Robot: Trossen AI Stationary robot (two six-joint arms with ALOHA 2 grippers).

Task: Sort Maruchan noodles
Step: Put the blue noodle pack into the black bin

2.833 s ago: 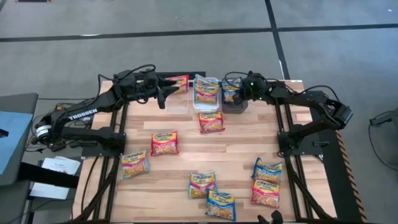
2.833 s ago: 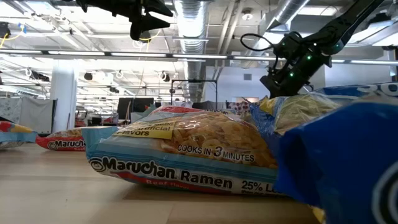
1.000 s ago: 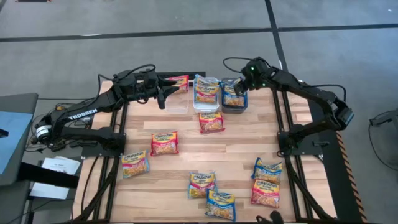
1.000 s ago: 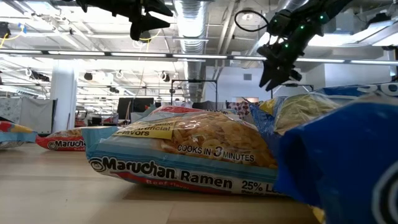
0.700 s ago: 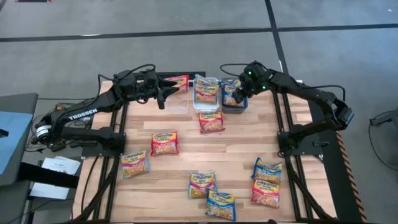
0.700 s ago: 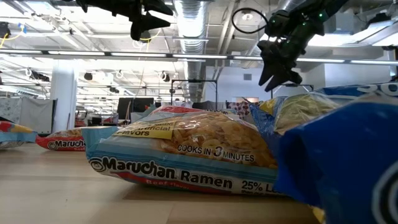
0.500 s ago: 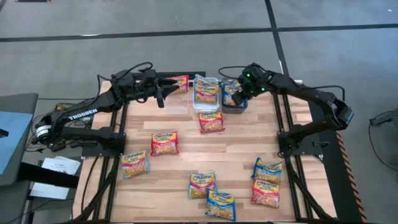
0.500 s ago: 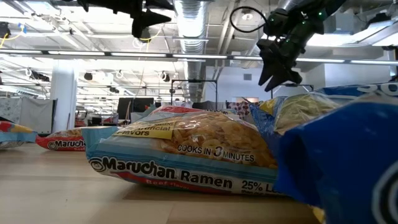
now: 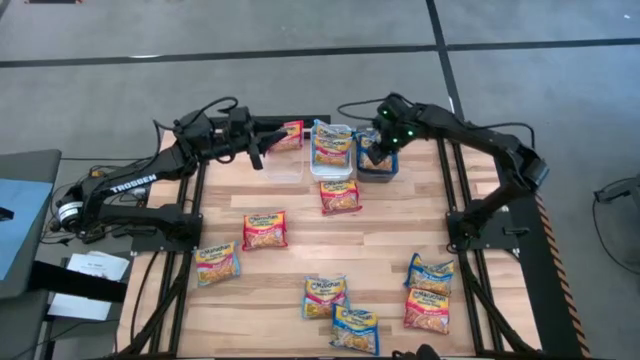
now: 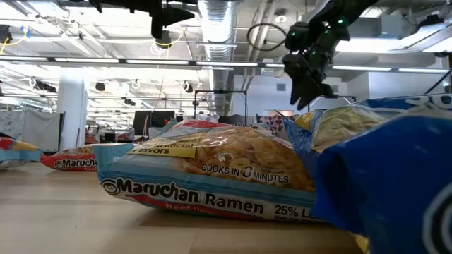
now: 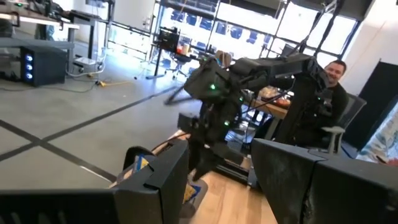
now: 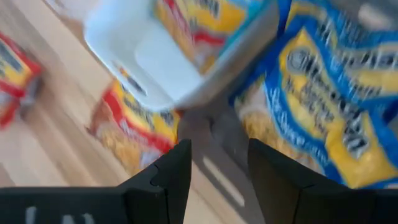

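Right gripper [image 12: 212, 163] fingers parted, empty, above blue-banded packet [image 12: 329, 93].

Robotics lab, open-plan hall, exposed ceiling ducts [image 10: 215, 14], strip lights, workbenches with computers [image 11: 37, 62], seated person [image 11: 329, 93]

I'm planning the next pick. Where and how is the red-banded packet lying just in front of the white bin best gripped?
The red-banded packet lies flat and clear of its neighbours, near the white bin. Probably come straight down and pinch across its puffy middle, or one crimped end seam; nothing crowds its sides.
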